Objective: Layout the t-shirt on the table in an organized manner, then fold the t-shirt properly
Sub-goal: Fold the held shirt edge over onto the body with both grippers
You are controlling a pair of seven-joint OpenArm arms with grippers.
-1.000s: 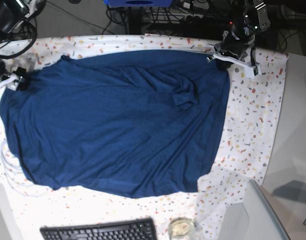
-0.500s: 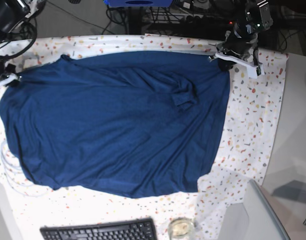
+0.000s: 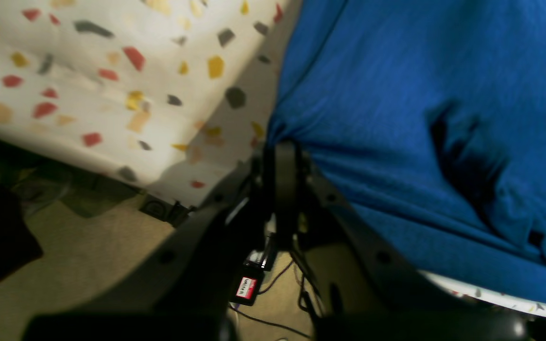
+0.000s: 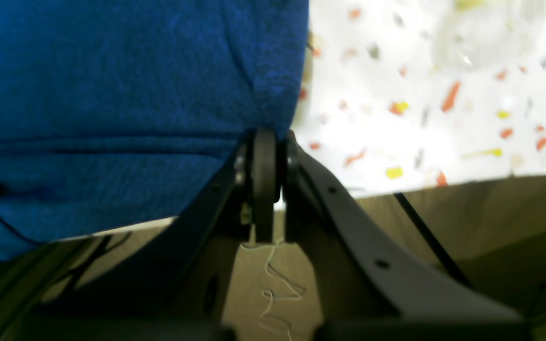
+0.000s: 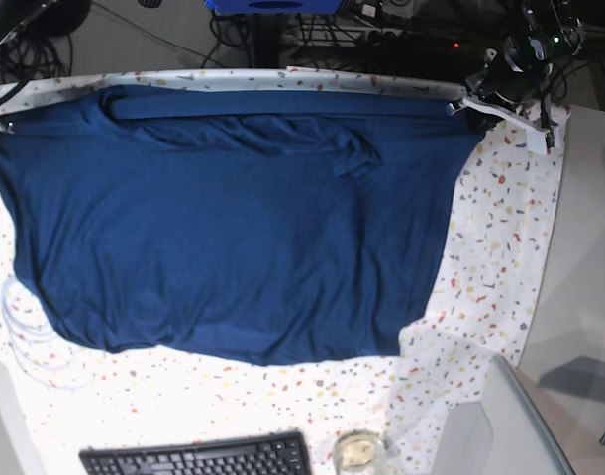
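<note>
The base camera hangs high above me and looks straight down, taking in most of the tabletop (image 5: 500, 247) and t-shirt (image 5: 233, 228). My left wrist camera sits close behind my left hand (image 3: 282, 151), facing along it at the shirt's edge. My right wrist camera does the same behind my right hand (image 4: 266, 142). All three share the shirt and speckled cloth.

Base view was evenly lit and sharp. Both wrist views were soft, motion-blurred, with dim lower halves; the table (image 4: 443, 71) glared white near its edge.
</note>
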